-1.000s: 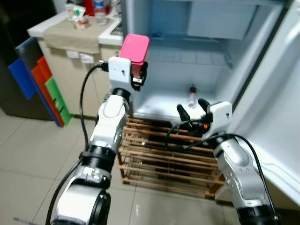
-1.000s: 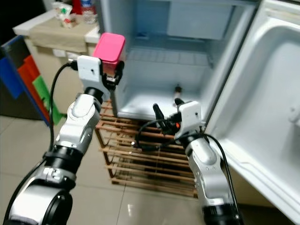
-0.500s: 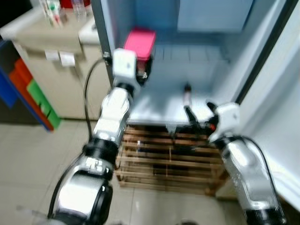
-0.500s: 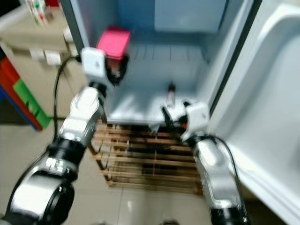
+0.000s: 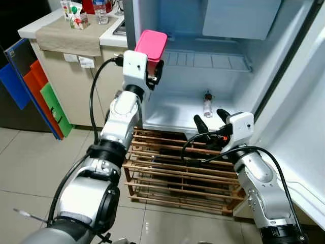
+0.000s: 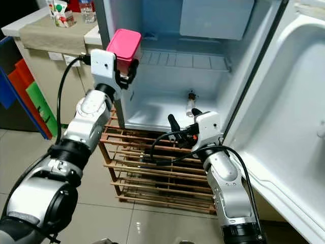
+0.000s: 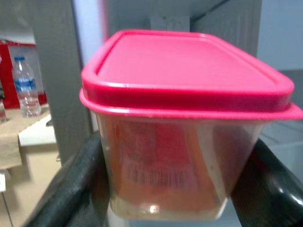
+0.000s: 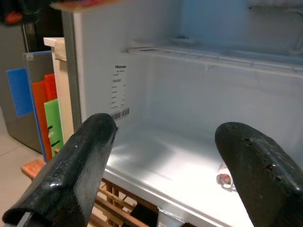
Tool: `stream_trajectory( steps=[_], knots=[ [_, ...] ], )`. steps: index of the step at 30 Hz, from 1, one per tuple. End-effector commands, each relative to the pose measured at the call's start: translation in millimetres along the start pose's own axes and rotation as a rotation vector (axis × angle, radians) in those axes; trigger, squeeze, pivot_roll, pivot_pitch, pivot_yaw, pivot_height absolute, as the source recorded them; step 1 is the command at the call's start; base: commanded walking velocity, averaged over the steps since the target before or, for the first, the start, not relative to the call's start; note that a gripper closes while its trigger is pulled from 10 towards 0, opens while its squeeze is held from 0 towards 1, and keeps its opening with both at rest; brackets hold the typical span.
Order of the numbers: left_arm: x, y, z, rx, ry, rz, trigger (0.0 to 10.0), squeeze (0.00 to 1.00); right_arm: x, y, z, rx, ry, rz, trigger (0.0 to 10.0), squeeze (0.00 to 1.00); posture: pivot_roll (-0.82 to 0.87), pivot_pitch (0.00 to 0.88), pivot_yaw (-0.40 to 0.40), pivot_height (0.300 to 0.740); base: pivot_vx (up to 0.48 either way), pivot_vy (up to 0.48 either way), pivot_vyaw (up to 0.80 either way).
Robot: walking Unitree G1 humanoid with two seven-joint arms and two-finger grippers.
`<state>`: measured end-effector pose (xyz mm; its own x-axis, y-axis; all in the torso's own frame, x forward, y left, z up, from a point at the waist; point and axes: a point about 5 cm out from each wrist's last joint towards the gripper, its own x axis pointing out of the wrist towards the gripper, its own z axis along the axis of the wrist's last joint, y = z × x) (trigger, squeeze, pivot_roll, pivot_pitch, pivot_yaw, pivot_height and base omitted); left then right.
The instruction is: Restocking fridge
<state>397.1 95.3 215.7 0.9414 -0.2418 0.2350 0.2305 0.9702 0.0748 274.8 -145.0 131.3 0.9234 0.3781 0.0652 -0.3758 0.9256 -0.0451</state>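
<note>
Fridge (image 5: 213, 76) nearer now; left hand (image 5: 152, 76) still grips pink-lidded container (image 5: 150, 44).

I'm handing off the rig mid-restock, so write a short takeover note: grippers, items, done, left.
Left gripper: shut on the pink-lidded container, raised at the open fridge, level with the wire shelf.
Right gripper: open, holding nothing, at the front edge of the fridge floor.
Small bottle lies on the fridge floor.
Done: container lifted up to the fridge.
Left: set it inside, release, withdraw.
</note>
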Motion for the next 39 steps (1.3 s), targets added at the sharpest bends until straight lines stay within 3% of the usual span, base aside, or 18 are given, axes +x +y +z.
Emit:
stream_trajectory(
  steps=[1,5,7,12,15,16,17,19,24,25,26,30,33,36,39],
  knots=[
    [2.7,1.2,5.5,-0.014,-0.018,0.010,10.0,0.00,-1.5,-2.2,5.8,-0.020,-0.011,-0.008,10.0,0.00,-0.17,0.000,0.030,0.740,0.000,0.000,0.00],
    [-6.3,-2.5,1.2,-0.057,-0.042,-0.011,10.0,0.00,-4.4,-6.6,11.0,-0.003,-0.035,-0.063,10.0,0.00,-0.19,0.000,0.036,0.740,0.000,0.000,0.00],
    [-23.4,-9.1,-7.4,-0.082,-0.047,-0.047,10.0,0.00,-11.5,-9.5,17.7,0.009,-0.065,-0.127,10.0,0.00,-0.19,0.000,0.036,0.740,0.000,0.000,0.00],
    [-39.2,-12.6,-14.8,-0.099,-0.034,-0.061,10.0,0.00,-21.3,-6.7,18.0,0.007,-0.063,-0.145,10.0,0.00,-0.19,0.000,0.036,0.740,0.000,0.000,0.00],
    [-63.6,-20.9,-22.2,-0.120,-0.025,-0.088,10.0,0.00,-32.3,-7.9,14.1,-0.009,-0.049,-0.177,10.0,0.00,-0.15,0.000,0.010,0.740,0.000,0.000,0.00],
    [-63.6,-20.9,-22.2,-0.120,-0.025,-0.088,10.0,0.00,-32.3,-7.9,14.1,-0.009,-0.049,-0.177,10.0,0.00,-0.15,0.000,0.010,0.740,0.000,0.000,0.00],
    [-78.6,-21.5,-21.7,-0.134,-0.033,-0.079,10.0,0.00,-37.6,-12.0,16.7,-0.022,-0.060,-0.214,10.0,0.00,-0.14,0.000,0.004,0.740,0.000,0.000,0.00],
    [-90.6,-18.9,-18.3,-0.139,-0.045,-0.059,10.0,0.00,-43.3,-14.8,22.1,-0.031,-0.080,-0.246,10.0,0.00,-0.14,0.000,0.002,0.740,0.000,0.000,0.00],
    [-105.6,-17.0,-7.2,-0.099,-0.095,-0.060,10.0,0.00,-57.1,-18.1,32.7,-0.042,-0.133,-0.300,10.0,0.00,-0.14,0.000,0.002,0.740,0.000,0.000,0.00],
    [-120.8,-8.4,-3.0,-0.067,-0.097,-0.055,10.0,0.00,-73.1,-20.7,34.4,-0.044,-0.134,-0.333,10.0,0.00,-0.14,0.000,0.002,0.740,0.000,0.000,0.00],
    [-120.8,-8.4,-3.0,-0.067,-0.097,-0.055,10.0,0.00,-73.1,-20.7,34.4,-0.044,-0.134,-0.333,10.0,0.00,-0.14,0.000,0.002,0.740,0.000,0.000,0.00],
    [-144.9,-1.5,-8.1,0.007,-0.058,-0.078,10.0,0.00,-96.6,-23.6,21.5,-0.040,-0.073,-0.369,10.0,0.00,-0.15,0.000,0.005,0.740,0.000,0.000,0.00],
    [-144.9,-5.4,-6.6,0.042,-0.064,-0.097,10.0,0.00,-97.6,-24.9,18.2,-0.041,-0.073,-0.392,10.0,0.00,-0.15,0.000,0.008,0.740,0.000,0.000,0.00],
    [-137.9,-12.5,5.6,0.075,-0.140,-0.114,10.0,0.00,-89.6,-23.8,26.8,-0.055,-0.129,-0.390,10.0,0.00,-0.15,0.000,0.010,0.740,0.000,0.000,0.00],
    [-129.0,-13.8,23.7,0.107,-0.265,-0.104,10.0,0.00,-75.9,-20.3,53.3,-0.137,-0.273,-0.381,10.0,0.00,-0.15,0.000,0.017,0.740,0.000,0.000,0.00]
  ],
)
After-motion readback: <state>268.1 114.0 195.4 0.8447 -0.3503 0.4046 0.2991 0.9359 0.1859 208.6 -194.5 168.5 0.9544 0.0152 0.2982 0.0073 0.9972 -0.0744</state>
